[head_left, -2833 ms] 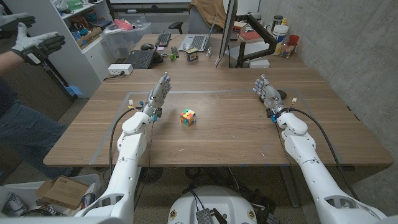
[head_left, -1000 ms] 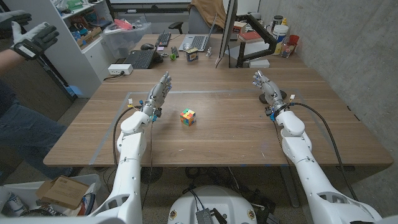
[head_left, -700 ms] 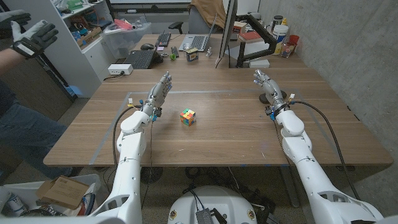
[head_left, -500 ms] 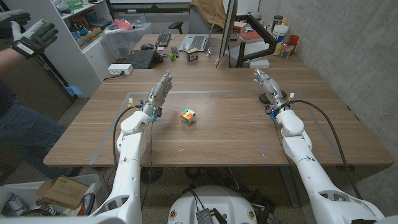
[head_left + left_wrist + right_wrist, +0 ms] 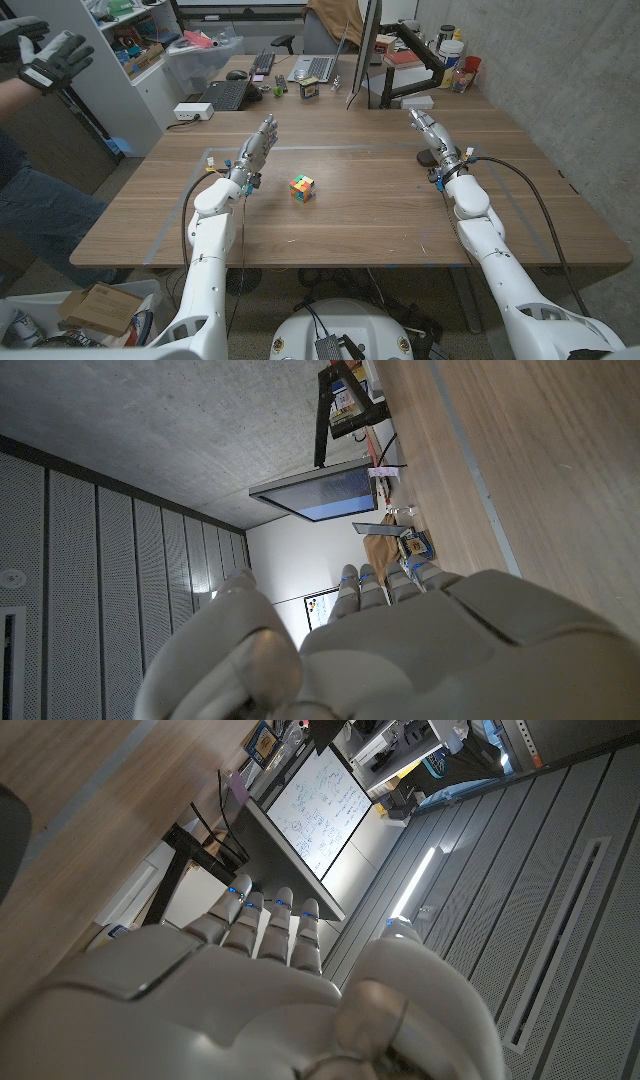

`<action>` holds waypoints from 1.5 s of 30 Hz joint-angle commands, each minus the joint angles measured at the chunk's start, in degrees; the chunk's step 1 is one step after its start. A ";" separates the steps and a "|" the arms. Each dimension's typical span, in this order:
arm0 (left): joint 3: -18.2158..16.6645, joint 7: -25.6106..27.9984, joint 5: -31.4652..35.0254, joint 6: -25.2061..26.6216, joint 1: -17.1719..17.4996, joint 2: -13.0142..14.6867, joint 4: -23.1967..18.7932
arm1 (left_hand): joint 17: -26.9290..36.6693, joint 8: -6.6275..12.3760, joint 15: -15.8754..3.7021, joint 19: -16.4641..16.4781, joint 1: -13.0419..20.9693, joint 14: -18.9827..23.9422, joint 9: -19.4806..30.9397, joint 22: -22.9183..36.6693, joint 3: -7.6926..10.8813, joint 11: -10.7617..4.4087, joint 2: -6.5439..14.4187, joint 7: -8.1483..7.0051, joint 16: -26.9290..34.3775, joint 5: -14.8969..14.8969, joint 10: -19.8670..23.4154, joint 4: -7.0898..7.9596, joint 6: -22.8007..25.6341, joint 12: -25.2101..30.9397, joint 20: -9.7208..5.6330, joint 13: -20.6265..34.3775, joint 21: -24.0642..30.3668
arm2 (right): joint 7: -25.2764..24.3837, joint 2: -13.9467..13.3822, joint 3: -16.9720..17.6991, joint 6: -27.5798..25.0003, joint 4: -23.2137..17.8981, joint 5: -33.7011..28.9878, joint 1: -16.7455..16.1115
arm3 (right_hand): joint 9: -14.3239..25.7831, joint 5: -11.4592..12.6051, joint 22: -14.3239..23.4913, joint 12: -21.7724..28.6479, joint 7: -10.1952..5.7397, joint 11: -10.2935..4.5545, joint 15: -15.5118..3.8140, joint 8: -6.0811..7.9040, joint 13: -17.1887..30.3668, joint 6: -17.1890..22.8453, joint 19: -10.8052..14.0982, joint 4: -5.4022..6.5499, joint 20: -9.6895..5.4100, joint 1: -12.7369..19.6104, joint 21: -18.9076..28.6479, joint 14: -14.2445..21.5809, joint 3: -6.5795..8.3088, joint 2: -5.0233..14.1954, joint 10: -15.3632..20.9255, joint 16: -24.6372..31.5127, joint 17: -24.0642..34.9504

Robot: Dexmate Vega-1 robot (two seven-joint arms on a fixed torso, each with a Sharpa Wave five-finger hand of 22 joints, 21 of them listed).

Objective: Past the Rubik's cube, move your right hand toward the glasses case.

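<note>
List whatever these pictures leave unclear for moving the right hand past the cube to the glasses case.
- Glasses case: the dark oval case on the table is partly hidden by the right hand in the head view.
- Right hand: seen edge-on in the head view, so its finger spread is unclear; in the right wrist view its own back hides the palm.
- Rubik's cube: its far faces are turned away.

Both arms wore glossy white rounded shells. Left hand (image 5: 254, 152) and right hand (image 5: 432, 138) were pale grey with small blue fingertip marks. Black cables looped beside each forearm.
</note>
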 commanded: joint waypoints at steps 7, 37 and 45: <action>0.68 0.19 0.13 -0.18 0.56 -0.21 -0.76 | 0.11 0.26 -0.52 -0.45 0.38 -0.33 0.22 0.21 0.10 -0.79 0.46 -0.37 0.42 -0.26 0.08 -0.25 0.56 0.45 -0.42 0.13 -0.23 | -2.69 -1.89 -0.58 0.05 -1.01 -2.83 -0.48 | 0.35 0.31 0.38 -0.54 -1.26 -4.30 2.97 -0.10 0.12 1.17 -0.41 -0.96 2.47 0.88 -1.44 1.27 0.16 -0.07 -0.34 -0.04 -0.02; 1.30 -0.60 0.12 0.04 -0.36 0.56 -0.75 | 0.10 0.36 -0.47 -0.73 0.57 -0.21 0.25 0.24 -0.13 -0.34 0.68 0.46 0.45 -0.47 0.13 -0.33 1.28 0.46 -0.16 0.13 -0.27 | -11.64 -7.13 -4.53 1.06 -0.29 -15.05 1.37 | 0.38 0.32 0.43 -1.26 -1.45 -3.66 3.78 -0.95 0.15 -0.31 -0.92 -1.38 2.93 1.16 -2.66 0.37 0.35 0.19 -1.57 -0.45 0.00; 1.36 -0.57 0.32 0.01 -0.77 0.58 -0.49 | 0.10 0.30 -0.22 -0.84 0.59 -0.34 0.24 0.25 -0.19 -0.09 0.73 0.79 0.39 -0.52 0.01 -0.33 1.28 0.41 0.17 0.13 -0.28 | -13.65 -8.92 -6.03 -0.13 -0.58 -18.60 1.90 | 0.40 0.33 0.44 -1.34 -1.60 -3.53 3.81 -1.03 0.16 -0.50 -1.10 -1.48 2.87 1.17 -2.97 0.16 0.33 0.14 -1.73 -0.51 0.01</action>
